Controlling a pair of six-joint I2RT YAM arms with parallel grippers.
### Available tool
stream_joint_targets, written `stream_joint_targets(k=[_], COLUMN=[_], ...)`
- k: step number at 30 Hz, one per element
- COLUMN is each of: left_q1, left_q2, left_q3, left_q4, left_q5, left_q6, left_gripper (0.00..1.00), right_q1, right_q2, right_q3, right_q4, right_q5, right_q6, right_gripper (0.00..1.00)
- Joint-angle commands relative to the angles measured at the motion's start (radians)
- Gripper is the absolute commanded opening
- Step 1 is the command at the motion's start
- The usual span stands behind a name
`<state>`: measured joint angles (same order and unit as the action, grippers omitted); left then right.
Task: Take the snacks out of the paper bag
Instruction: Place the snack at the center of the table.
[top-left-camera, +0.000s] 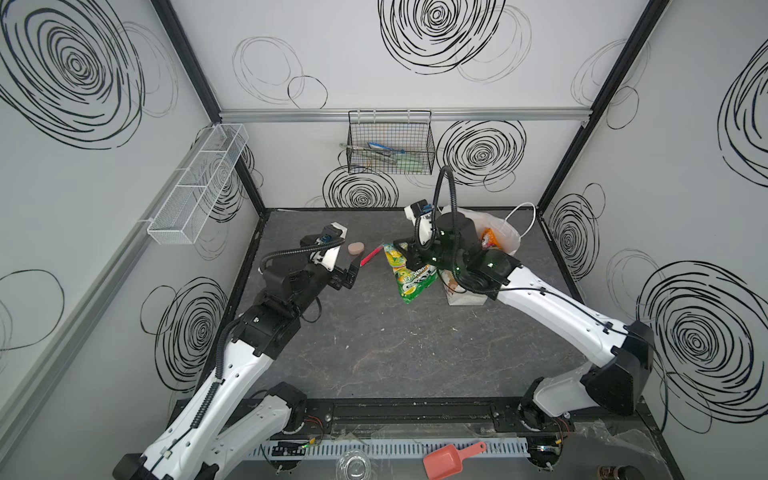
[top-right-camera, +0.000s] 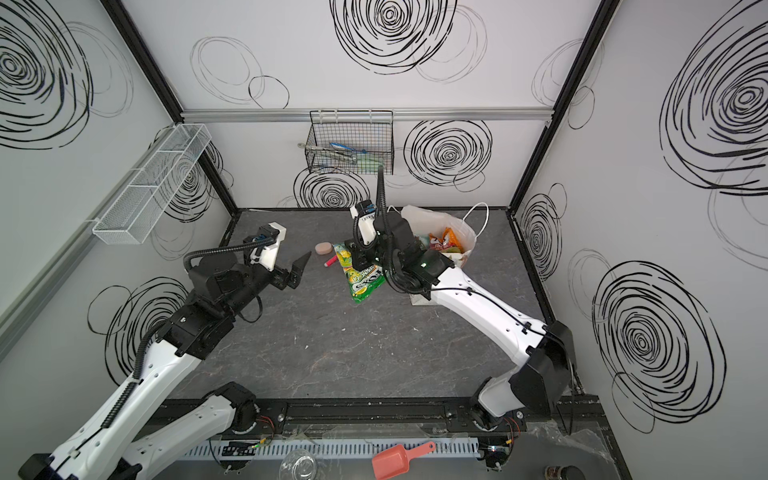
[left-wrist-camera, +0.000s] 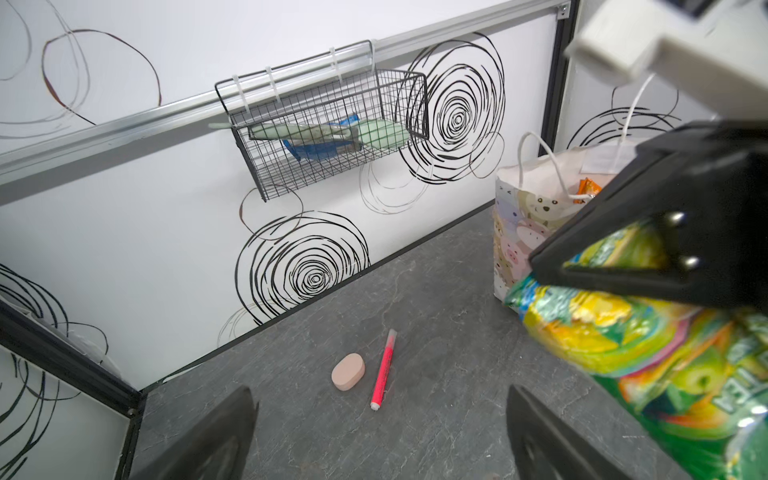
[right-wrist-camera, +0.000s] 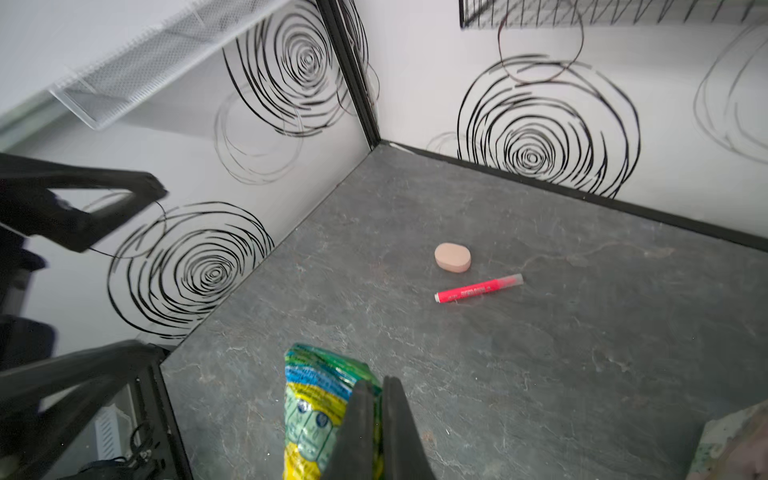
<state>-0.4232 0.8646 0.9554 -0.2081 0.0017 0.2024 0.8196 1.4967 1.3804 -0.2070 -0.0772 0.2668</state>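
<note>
My right gripper is clamped on the green-yellow packet, held over the table beside the bag for setting down, my left gripper wide open and empty; more snacks sit inside.

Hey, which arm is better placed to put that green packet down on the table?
Right. The right fingers are shut on the packet, outside the bag, so they need only lower and release. The left fingers are open, empty and apart from it.
</note>
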Motion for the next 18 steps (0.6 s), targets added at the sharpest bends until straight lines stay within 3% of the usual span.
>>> stream_joint_targets(k=[1, 8, 14, 18], left_q1=[0.005, -0.001, 0.002, 0.010], left_q2=[0.010, -0.068, -0.072, -0.039], left_q3=[-0.019, -0.166, -0.178, -0.178], left_q4=[-0.071, -0.061, -0.034, -0.046], left_q5=[0.048, 0.198, 0.329, 0.347], left_q6=[-0.007, -0.101, -0.100, -0.088], left_gripper=[0.96, 0.96, 0.96, 0.96], right_q1=[0.009, 0.012, 0.012, 0.013], right_q2=[0.040, 0.184, 0.315, 0.390], right_q3=[-0.037, -0.112, -0.098, -0.103], right_q4=[0.098, 0.189, 0.167, 0.167], right_q5=[0.045, 0.029, 0.002, -0.024], right_q6=[0.022, 0.054, 0.107, 0.125], right_gripper=[0.00, 0.00, 0.00, 0.00])
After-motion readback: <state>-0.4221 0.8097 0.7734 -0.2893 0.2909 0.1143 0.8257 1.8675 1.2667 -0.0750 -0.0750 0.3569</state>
